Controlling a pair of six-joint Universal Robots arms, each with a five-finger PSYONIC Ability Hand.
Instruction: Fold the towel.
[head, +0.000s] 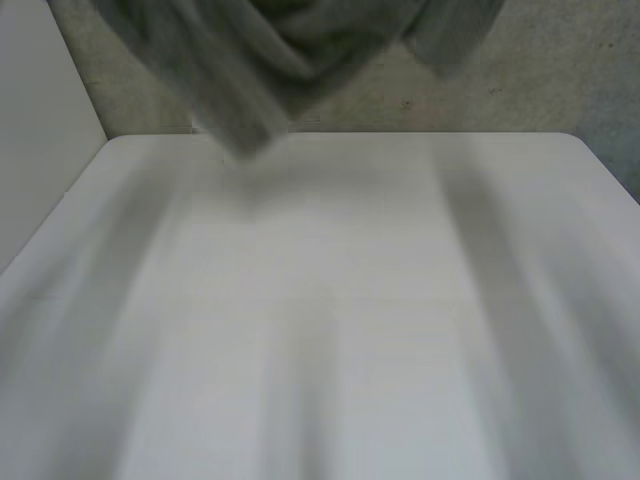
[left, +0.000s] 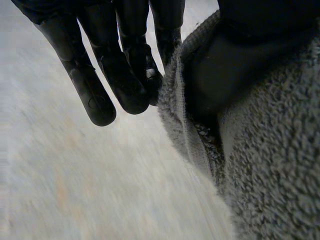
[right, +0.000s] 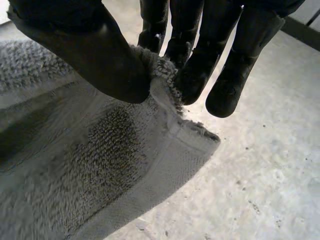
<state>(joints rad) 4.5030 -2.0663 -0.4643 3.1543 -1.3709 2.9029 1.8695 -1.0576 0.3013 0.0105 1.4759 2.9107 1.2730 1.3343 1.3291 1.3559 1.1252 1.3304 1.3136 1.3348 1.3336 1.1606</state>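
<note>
left hand (left: 117, 75) pinches a hemmed edge of the grey towel (head: 270, 50) between straight fingers and thumb; the towel hangs bunched in the air over the far side of the white table (head: 330, 330); right hand (right: 90, 60) pinches a towel corner between thumb and fingers

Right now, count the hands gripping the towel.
2. The left hand pinches the towel at an edge between thumb and fingers; the right hand pinches it near a corner. The towel hangs above the white table, at its far edge.

White table (head: 330, 300), speckled grey wall (head: 520, 90) beyond, pale panel (head: 40, 130) at left
</note>
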